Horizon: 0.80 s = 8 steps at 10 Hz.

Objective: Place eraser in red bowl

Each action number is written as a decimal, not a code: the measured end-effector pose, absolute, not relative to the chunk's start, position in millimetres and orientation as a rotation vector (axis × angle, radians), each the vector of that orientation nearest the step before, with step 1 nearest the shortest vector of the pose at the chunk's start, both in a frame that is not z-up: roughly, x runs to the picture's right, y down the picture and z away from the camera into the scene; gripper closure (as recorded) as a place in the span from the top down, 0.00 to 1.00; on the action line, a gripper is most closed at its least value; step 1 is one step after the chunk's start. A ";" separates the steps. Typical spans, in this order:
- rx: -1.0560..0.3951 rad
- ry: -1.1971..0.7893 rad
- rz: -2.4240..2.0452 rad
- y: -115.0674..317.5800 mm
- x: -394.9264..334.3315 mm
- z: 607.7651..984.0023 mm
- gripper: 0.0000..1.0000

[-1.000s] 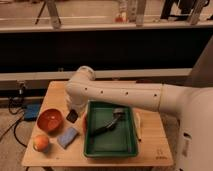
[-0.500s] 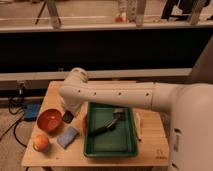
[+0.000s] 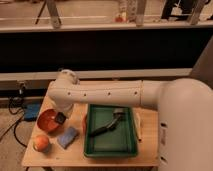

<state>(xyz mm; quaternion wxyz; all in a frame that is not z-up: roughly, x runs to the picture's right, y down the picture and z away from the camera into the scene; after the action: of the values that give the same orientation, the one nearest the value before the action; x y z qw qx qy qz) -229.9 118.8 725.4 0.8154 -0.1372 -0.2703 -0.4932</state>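
My gripper (image 3: 61, 118) hangs from the white arm (image 3: 100, 94) that reaches in from the right. It is shut on the eraser (image 3: 61, 118), a small dark block, at the right rim of the red bowl (image 3: 47, 122). The bowl is orange-red and shallow and sits at the table's left side. The eraser is held well above the rim, partly hidden by the gripper.
An orange fruit (image 3: 41, 143) lies at the front left and a light blue pad (image 3: 67, 136) beside it. A green tray (image 3: 131, 145) to the right holds a long dark handled tool (image 3: 106, 126). The wooden table (image 3: 75, 156) ends close to the left. A dark rail runs behind.
The arm has swung left over the last second, carrying the dark eraser from beside the tray to the red bowl's right rim.
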 end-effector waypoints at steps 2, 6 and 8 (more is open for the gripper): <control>-0.284 -0.588 -1.070 122.3 -249.3 726.0 0.00; -0.266 -0.597 -1.085 124.9 -268.5 728.7 0.00; -0.259 -0.607 -1.101 129.1 -284.9 726.9 0.00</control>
<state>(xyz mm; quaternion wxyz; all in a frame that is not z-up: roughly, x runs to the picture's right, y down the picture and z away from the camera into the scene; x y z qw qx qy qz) -284.9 129.1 726.9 0.8009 -0.1209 -0.2830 -0.5137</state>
